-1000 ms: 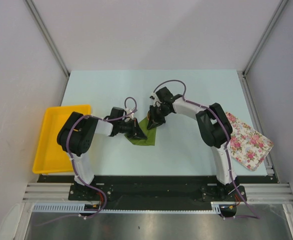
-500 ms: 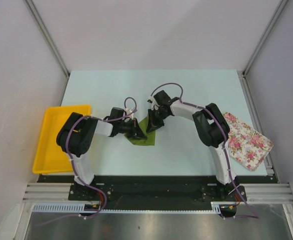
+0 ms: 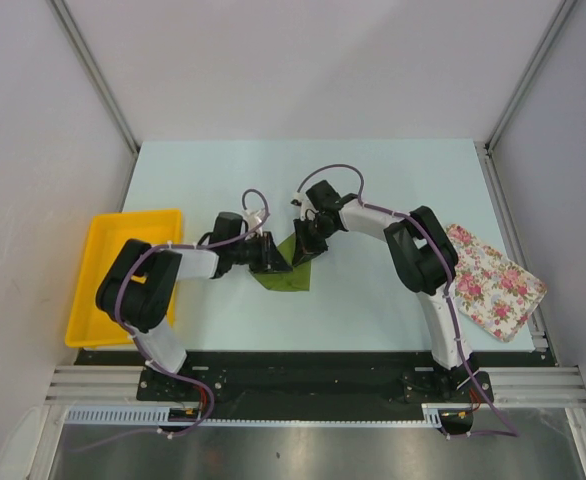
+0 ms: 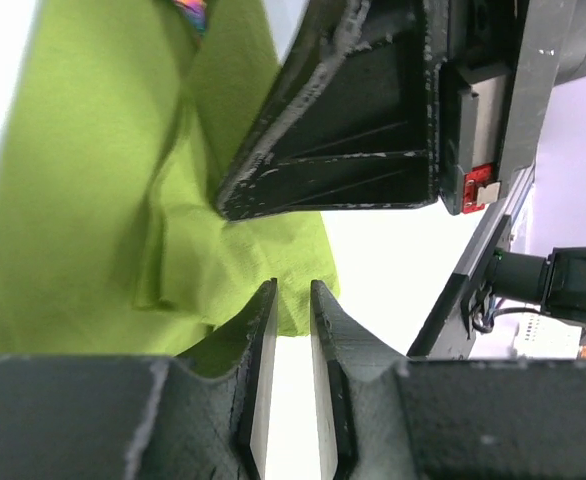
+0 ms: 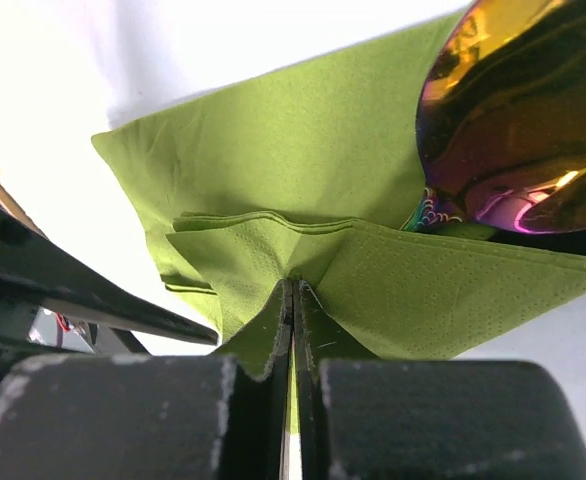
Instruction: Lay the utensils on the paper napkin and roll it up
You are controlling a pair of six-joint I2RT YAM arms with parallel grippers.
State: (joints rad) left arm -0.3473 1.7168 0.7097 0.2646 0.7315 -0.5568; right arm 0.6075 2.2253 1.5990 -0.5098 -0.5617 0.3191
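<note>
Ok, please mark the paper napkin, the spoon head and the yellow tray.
paper napkin point(image 5: 273, 150): right wrist view, flat sheet behind the fold.
spoon head point(image 5: 518, 120): right wrist view, middle of the shiny bowl.
yellow tray point(image 3: 108, 232): top external view, bare floor near far rim.

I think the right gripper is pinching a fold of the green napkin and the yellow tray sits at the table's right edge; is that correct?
Not quite: the top external view shows the yellow tray at the table's left edge. The right gripper does pinch a fold of the green napkin.
</note>
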